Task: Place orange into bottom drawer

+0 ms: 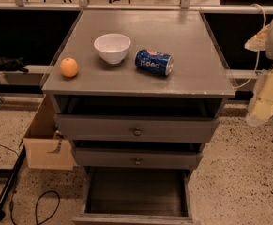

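Observation:
The orange [69, 67] sits on the grey cabinet top [192, 76] near its front left corner. The bottom drawer [135, 193] is pulled out and its dark interior shows nothing inside. My gripper [260, 107] hangs at the right edge of the view, beside the cabinet's right side and higher than its top. It is far from the orange and holds nothing that I can see.
A white bowl [112, 47] and a blue soda can [154, 62] lying on its side are on the cabinet top. The two upper drawers [137, 131] stand slightly ajar. A cardboard box [44, 144] and cables [44, 205] are on the floor at the left.

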